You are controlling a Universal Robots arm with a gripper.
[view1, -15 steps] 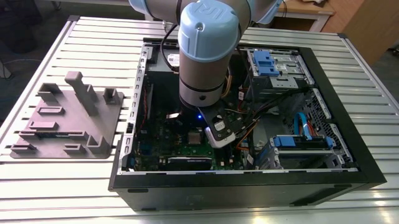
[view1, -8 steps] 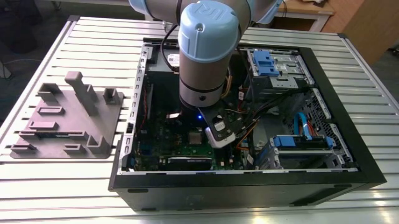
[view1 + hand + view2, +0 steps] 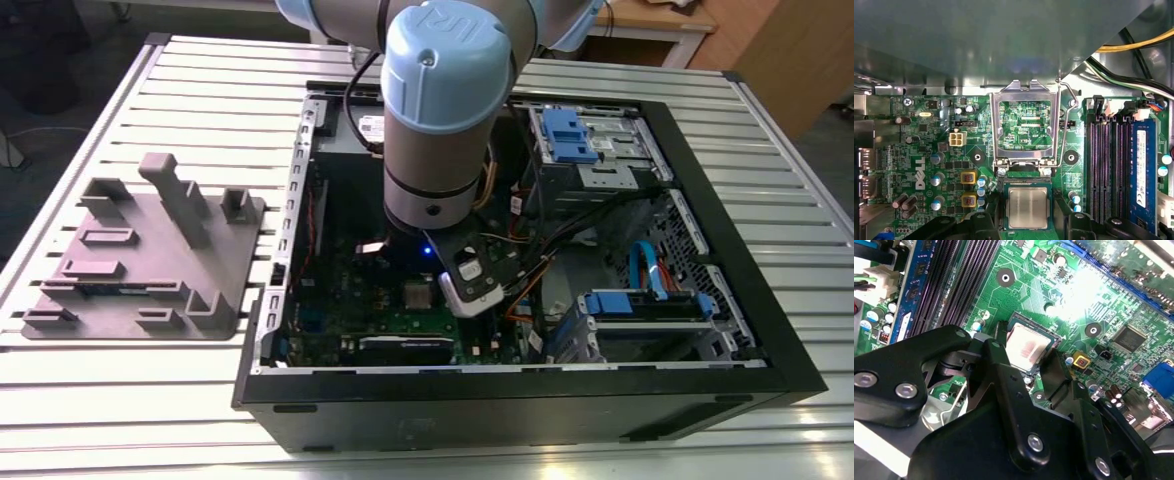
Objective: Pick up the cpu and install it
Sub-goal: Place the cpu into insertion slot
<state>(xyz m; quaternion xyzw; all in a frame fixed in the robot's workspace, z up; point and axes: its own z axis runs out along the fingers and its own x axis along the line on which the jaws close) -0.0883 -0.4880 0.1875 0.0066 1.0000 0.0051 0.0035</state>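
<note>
cpu is seated flat in the mobo socket, metal top up. Hand is right over the socket and released: fingers spread either side of the chip, thin gap at each edge in the first wrist view, not gripping. Load frame is flipped open, hinged at the socket's edge. RAM slots run beside the socket. Arm reaches down into the open PC case on the table.
</note>
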